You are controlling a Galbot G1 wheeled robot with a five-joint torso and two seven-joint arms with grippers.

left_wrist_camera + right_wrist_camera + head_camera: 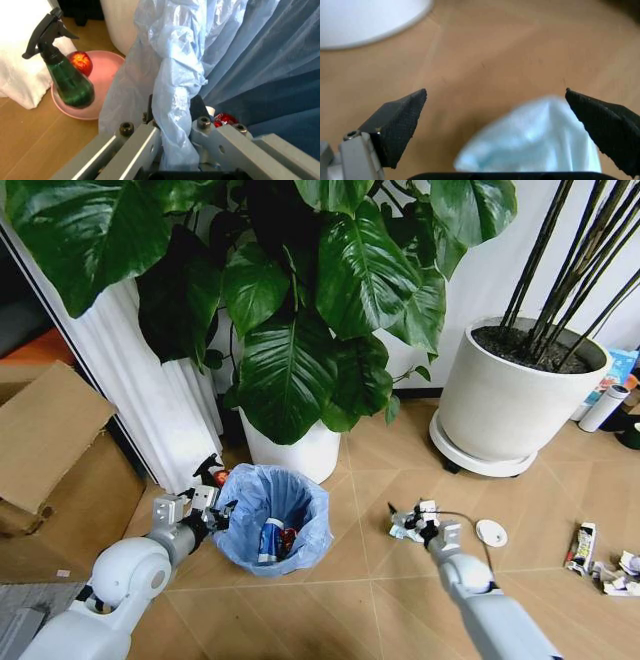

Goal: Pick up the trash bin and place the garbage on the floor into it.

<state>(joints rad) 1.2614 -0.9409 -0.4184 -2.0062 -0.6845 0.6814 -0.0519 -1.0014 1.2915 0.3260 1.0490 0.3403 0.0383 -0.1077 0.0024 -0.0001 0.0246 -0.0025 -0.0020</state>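
Standing on the light-brown chevron wooden floor (pixel 380 590), at about 7 o'clock of the head view, is the small round black trash bin lined with a crinkled light-blue plastic bag (pixel 272 518); a white-blue bottle and a red wrapper already lie inside. Left gripper (pixel 175 129): at the bin's 9 o'clock rim, fingers closed on the rim with a fold of bag pinched between them. Right gripper (pixel 520 127): low over the floor at about 5 o'clock, fingers spread wide, holding nothing, a pale blue-white crumpled tissue (pixel 530 144) lying between them. Handling, judged: bin light and stiff, though the liner is thin and slippery and may slide against the rim; tissue soft, nearly weightless, best pinched across its bulged middle. Other garbage: white round disc (pixel 491 533) beside the right arm; small printed carton and paper scraps (pixel 600 560) at 4 o'clock. Non-task items: green spray bottle (pixel 70 80) and pink dish (pixel 107 71) behind the bin; large white plant pot (pixel 505 405) at 2 o'clock. Obscured: the bin's black wall is almost wholly covered by the bag; the tissue is partly cut off in the right wrist view; scraps at the right edge are hard to identify.
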